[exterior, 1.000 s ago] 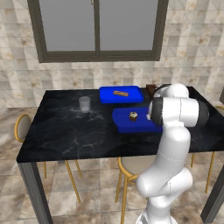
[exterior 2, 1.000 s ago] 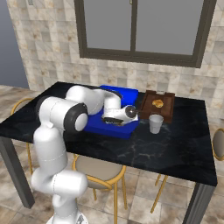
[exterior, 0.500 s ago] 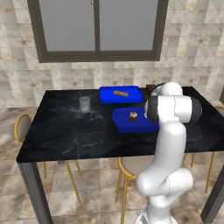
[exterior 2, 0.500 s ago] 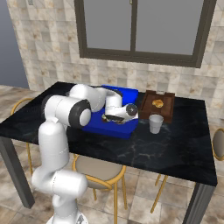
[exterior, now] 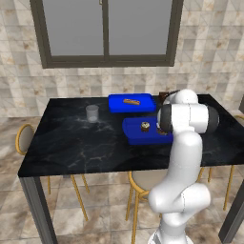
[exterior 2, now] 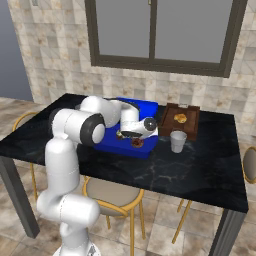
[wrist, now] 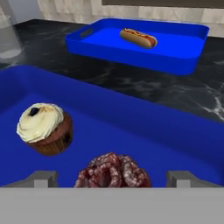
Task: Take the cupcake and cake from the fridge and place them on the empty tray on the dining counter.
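Note:
The blue tray (wrist: 131, 131) lies on the black marble dining counter (exterior: 71, 143). On it the pale-topped cupcake (wrist: 43, 129) stands upright, and the dark reddish cake (wrist: 113, 171) rests just beside it. My gripper (wrist: 113, 178) is low over the tray and open. Its fingertips (wrist: 43, 177) straddle the cake with a gap on each side. From the right base view, the gripper (exterior 2: 133, 139) points down into the tray (exterior 2: 112, 146) at the cake (exterior 2: 136, 143). The cupcake (exterior: 145, 126) also shows on the tray (exterior: 136, 136) next to my arm. The fridge is out of view.
A second blue tray (wrist: 183, 48) with a hot dog (wrist: 138, 37) lies just behind. A glass (exterior: 92, 113) stands to the left. At the right are a dark brown tray (exterior 2: 179, 120) and a white cup (exterior 2: 177, 141). Yellow-legged stools (exterior: 143, 183) stand under the counter's near edge.
The arm's elbow has shifted slightly left over the tray. The cupcake stays where it was on the tray, and the cake now rests there too.

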Robot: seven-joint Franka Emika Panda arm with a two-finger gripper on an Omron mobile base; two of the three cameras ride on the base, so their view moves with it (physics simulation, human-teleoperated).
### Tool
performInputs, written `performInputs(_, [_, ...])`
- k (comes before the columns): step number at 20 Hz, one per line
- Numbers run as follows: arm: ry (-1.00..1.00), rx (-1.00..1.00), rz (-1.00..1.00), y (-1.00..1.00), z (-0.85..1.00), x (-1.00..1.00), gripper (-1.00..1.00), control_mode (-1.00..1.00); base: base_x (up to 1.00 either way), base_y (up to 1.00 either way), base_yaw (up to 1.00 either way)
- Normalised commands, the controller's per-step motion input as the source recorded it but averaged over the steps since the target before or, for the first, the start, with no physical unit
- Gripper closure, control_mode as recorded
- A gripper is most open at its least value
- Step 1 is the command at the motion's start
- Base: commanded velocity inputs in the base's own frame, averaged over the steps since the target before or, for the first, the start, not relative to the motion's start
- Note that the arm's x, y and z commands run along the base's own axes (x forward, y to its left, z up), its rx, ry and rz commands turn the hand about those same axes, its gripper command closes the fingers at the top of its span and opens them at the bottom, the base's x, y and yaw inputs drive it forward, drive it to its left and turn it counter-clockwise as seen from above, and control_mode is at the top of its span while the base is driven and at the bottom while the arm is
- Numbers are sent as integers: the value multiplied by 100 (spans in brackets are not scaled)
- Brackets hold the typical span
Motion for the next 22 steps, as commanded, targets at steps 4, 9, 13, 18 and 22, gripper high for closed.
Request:
performInputs(4, [3, 0, -2, 0, 4, 0, -100, -100, 0, 0, 0])
performInputs(9, [0, 0, 0, 0, 55, -23, -100, -100, 0, 0, 0])
performInputs(13, [-8, -1, 2, -2, 93, -78, -100, -100, 0, 0, 0])
performInputs(18, [1, -2, 3, -11, 94, -100, -100, -100, 0, 0, 0])
performInputs(22, [5, -2, 0, -15, 100, -100, -100, -100, 0, 0, 0])
